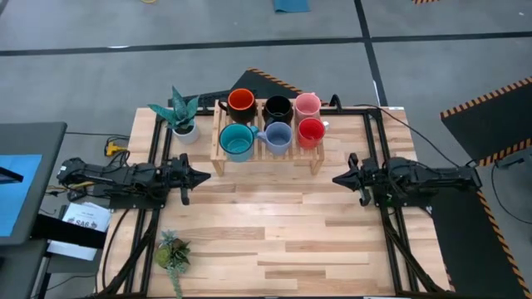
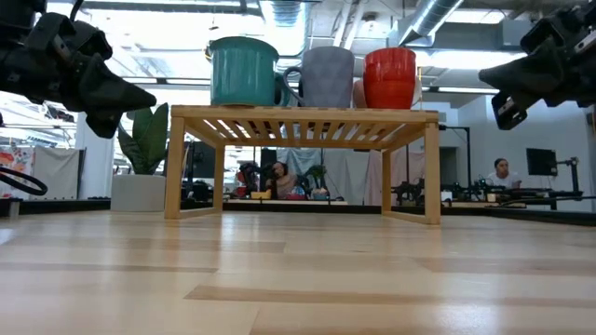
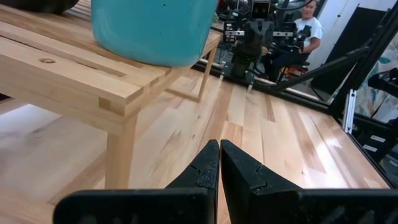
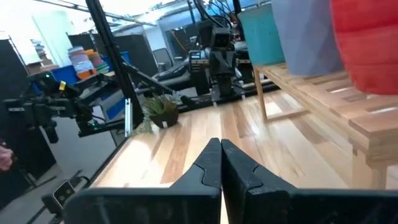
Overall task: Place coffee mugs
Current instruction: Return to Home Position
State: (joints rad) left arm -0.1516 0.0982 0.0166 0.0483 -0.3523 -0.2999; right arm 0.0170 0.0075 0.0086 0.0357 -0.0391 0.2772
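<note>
Six mugs stand on a low wooden slatted rack (image 1: pixel 268 158) at the table's far middle. In the back row are an orange-inside dark mug (image 1: pixel 241 102), a black mug (image 1: pixel 277 109) and a pale pink mug (image 1: pixel 307 105). In front stand a teal mug (image 1: pixel 237 141), a blue-grey mug (image 1: pixel 277 137) and a red mug (image 1: pixel 311 131). My left gripper (image 1: pixel 205 176) hovers shut left of the rack. My right gripper (image 1: pixel 337 178) hovers shut to the rack's right. Both are empty and point at each other.
A potted plant (image 1: pixel 183 116) stands left of the rack, and another small plant (image 1: pixel 173 252) sits near the table's near-left corner. The wooden tabletop (image 1: pixel 274 232) in front of the rack lies bare. People sit in the room beyond (image 2: pixel 503 173).
</note>
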